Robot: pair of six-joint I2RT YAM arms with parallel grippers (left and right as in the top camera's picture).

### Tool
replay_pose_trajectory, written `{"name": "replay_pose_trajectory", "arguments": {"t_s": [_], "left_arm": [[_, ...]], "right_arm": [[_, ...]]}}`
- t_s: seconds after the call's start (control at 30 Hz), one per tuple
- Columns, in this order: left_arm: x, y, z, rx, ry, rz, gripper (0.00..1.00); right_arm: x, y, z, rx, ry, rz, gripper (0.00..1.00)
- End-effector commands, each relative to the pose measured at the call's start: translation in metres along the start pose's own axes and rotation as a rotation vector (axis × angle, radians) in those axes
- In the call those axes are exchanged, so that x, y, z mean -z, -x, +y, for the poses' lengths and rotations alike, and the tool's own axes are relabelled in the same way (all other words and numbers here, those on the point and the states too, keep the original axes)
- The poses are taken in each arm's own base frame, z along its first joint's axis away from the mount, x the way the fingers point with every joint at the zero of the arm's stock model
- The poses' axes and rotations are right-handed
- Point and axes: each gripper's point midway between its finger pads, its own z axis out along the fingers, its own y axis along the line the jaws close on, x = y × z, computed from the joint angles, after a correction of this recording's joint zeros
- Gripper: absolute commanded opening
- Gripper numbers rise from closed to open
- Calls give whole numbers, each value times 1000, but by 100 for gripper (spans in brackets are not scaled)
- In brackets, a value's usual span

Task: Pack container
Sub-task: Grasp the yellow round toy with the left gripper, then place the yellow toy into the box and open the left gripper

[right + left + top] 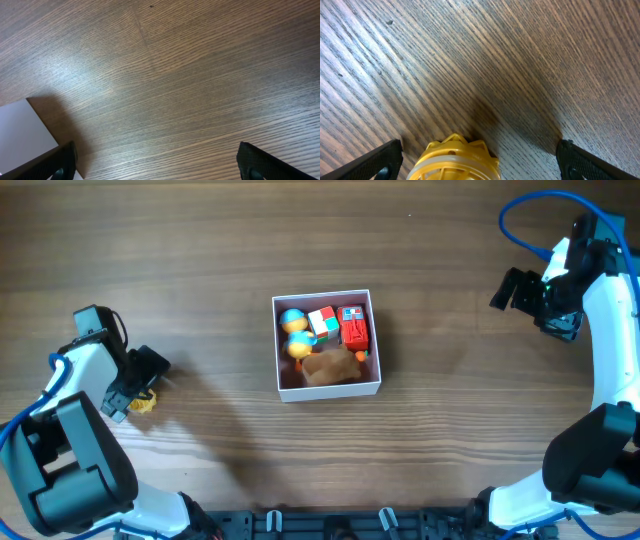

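Note:
The container (327,390) is a square white-walled box with a pink inside at the table's middle. It holds several small toys: blue-and-orange balls, a red-green-white cube, a red block and a brown piece. A yellow toy (143,403) lies on the table at the far left. My left gripper (148,383) is open around it; in the left wrist view the yellow toy (455,161) sits between the spread fingers, nearer the left one, with gaps on both sides. My right gripper (520,292) is open and empty above bare wood at the far right.
A corner of the white container wall (22,132) shows at the lower left of the right wrist view. Bare wood-grain table lies between the arms and the container.

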Motion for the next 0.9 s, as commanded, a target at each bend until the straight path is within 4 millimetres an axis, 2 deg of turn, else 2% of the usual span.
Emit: {"name": "replay_pose_trajectory", "arguments": {"t_s": [0.0, 0.1, 0.23, 0.37, 0.5, 0.6, 0.63, 0.7, 0.77, 0.8, 0.83, 0.87], "left_arm": [[-15, -20, 13, -18, 47, 67, 98], [-15, -23, 15, -20, 54, 79, 84], [-15, -25, 16, -20, 58, 87, 74], [-14, -29, 18, -22, 67, 102, 60], [-14, -30, 19, -23, 71, 109, 35], [-12, -28, 18, -22, 65, 106, 7], [-8, -26, 15, -20, 61, 106, 4], [16, -13, 0, -46, 38, 77, 4], [47, -4, -21, -96, -1, 23, 4], [75, -2, -42, -147, -42, -30, 4], [94, -3, -56, -184, -74, -67, 4], [122, -9, -78, -247, -132, -126, 4]], "right_arm": [[-3, -1, 3, 20, 14, 11, 100], [-3, -1, 3, 20, 14, 11, 100], [-3, -1, 3, 20, 14, 11, 100], [-3, -1, 3, 20, 14, 10, 100], [-3, -1, 3, 20, 14, 11, 100], [-3, -1, 3, 20, 14, 10, 100], [-3, -1, 3, 20, 14, 10, 100], [-3, -1, 3, 20, 14, 11, 100], [-3, -1, 3, 20, 14, 11, 100], [-3, -1, 3, 19, 13, 11, 100], [-3, -1, 3, 20, 13, 11, 100], [-3, -1, 3, 20, 14, 11, 100]]}}
